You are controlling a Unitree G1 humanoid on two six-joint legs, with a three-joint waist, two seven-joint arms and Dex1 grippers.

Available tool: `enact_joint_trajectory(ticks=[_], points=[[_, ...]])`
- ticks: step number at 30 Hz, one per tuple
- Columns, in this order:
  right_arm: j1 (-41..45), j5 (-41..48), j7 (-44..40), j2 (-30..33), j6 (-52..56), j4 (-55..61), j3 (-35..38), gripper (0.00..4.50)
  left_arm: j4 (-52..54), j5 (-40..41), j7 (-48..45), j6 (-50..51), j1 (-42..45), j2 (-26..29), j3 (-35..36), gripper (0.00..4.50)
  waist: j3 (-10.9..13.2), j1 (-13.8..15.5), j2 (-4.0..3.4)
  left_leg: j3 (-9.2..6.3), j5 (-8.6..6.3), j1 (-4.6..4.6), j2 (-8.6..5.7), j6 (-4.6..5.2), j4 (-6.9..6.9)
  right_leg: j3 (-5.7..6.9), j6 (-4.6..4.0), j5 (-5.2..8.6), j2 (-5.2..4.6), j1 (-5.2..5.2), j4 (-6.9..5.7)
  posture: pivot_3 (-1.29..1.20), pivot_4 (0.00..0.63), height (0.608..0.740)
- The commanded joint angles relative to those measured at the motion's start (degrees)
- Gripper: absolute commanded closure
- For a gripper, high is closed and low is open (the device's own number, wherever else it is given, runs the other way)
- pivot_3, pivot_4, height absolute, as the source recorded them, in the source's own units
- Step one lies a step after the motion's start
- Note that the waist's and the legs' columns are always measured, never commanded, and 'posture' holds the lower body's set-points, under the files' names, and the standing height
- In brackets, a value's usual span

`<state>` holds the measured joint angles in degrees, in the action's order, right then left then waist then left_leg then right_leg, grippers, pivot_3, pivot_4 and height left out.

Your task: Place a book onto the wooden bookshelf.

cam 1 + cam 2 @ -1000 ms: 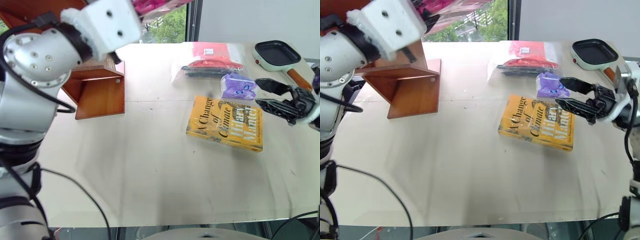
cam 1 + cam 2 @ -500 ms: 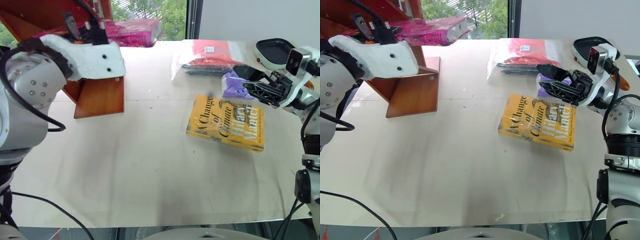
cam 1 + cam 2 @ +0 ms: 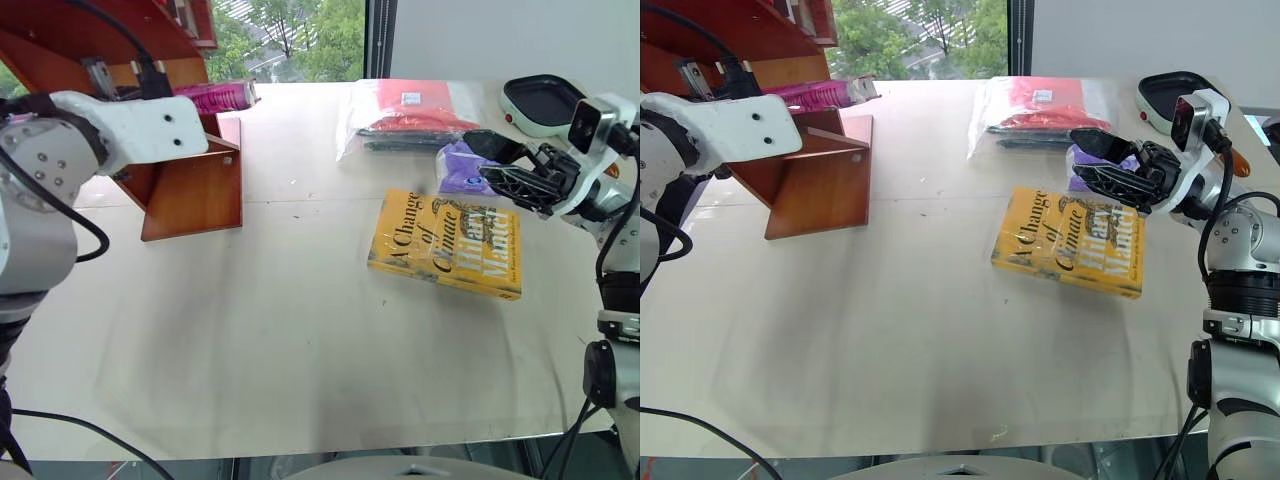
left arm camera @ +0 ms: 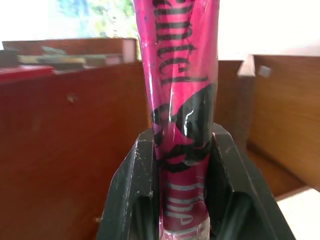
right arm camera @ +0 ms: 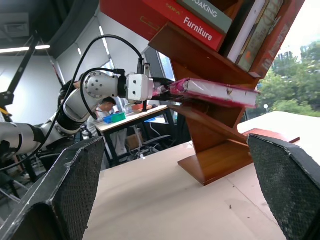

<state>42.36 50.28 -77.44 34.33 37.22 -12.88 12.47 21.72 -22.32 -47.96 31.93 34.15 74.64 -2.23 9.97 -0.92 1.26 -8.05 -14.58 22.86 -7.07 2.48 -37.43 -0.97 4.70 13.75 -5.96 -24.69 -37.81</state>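
Pale desk surface fills the lower frame, bare up to the yellow book at centre right. Just above it the right pincer hangs released, fingers spread, holding nothing. At upper left the left pincer is clenched on the pink book, which lies nearly flat, poking into the wooden bookshelf above a slanted board. The step in hand looks like the insertion itself. Next, I judge, the book must settle onto the board before the pincer lets go.
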Motion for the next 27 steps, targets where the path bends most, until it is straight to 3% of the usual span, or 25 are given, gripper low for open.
enact_joint_trajectory(ticks=[1, 16, 18, 19, 23, 25, 27], points=[[0.25, 1.35, 1.40, -0.35, -1.08, 2.98, 2.81, 0.00, -0.42, 0.28, -1.66, 1.41, 0.85, 1.04, 3.66, 3.91, 0.00, 0.00, 0.00, 0.00, 0.00, 0.00, 0.00, 0.00, 0.00, 0.00, 0.00, 0.00, 0.00, 0.00, -0.01, 0.00, 0.150, 0.740], [-0.15, -1.93, 7.02, -1.56, -3.33, 3.52, 2.32, 0.00, -1.43, 0.11, -4.82, 4.69, -0.01, 1.05, 3.47, 3.91, -0.01, -0.59, -0.02, 0.11, 0.00, -0.06, 0.01, -0.01, -0.01, -0.13, 0.00, 0.00, 0.03, -0.04, -0.10, 0.00, 0.150, 0.740], [-0.44, -2.25, 6.89, -1.69, -3.62, 3.46, 2.14, 0.00, -1.67, 0.11, -4.94, 4.64, 0.05, 1.04, 3.57, 2.90, -0.01, -0.84, -0.02, 0.12, 0.00, -0.06, 0.01, -0.01, -0.01, -0.13, 0.00, 0.00, 0.03, -0.04, -0.10, 0.00, 0.150, 0.740], [-0.56, -2.37, 6.81, -1.70, -3.63, 3.47, 2.06, 0.00, -1.74, 0.10, -5.03, 4.64, -0.01, 1.11, 3.71, 2.75, -0.01, -0.96, -0.02, 0.12, 0.01, -0.06, 0.01, -0.01, -0.01, -0.12, 0.00, 0.00, 0.03, -0.04, -0.11, 0.00, 0.150, 0.740], [-0.58, -2.45, 6.68, -1.73, -3.61, 3.36, 2.10, 0.00, -1.70, -0.18, -5.02, 4.99, -0.19, 1.31, 4.25, 0.75, -0.01, -1.12, -0.02, 0.11, 0.01, -0.06, 0.01, 0.00, -0.03, -0.11, 0.00, 0.00, 0.04, -0.04, -0.13, 0.00, 0.150, 0.740], [-0.62, -2.59, 6.61, -1.79, -3.70, 3.30, 2.09, 0.00, -1.59, -0.36, -4.47, 5.07, -0.36, 1.10, 4.69, 0.02, -0.01, -1.11, -0.02, 0.11, 0.01, -0.06, 0.01, 0.00, -0.03, -0.11, 0.00, 0.00, 0.04, -0.04, -0.12, 0.00, 0.150, 0.740], [-0.73, -2.77, 6.43, -1.77, -3.79, 3.22, 2.03, 0.00, -1.62, -0.70, -3.55, 4.71, -0.69, 1.10, 5.40, 0.02, -0.01, -1.12, -0.02, 0.11, 0.01, -0.06, 0.01, -0.01, -0.03, -0.11, 0.00, 0.00, 0.04, -0.04, -0.13, 0.00, 0.150, 0.740]])
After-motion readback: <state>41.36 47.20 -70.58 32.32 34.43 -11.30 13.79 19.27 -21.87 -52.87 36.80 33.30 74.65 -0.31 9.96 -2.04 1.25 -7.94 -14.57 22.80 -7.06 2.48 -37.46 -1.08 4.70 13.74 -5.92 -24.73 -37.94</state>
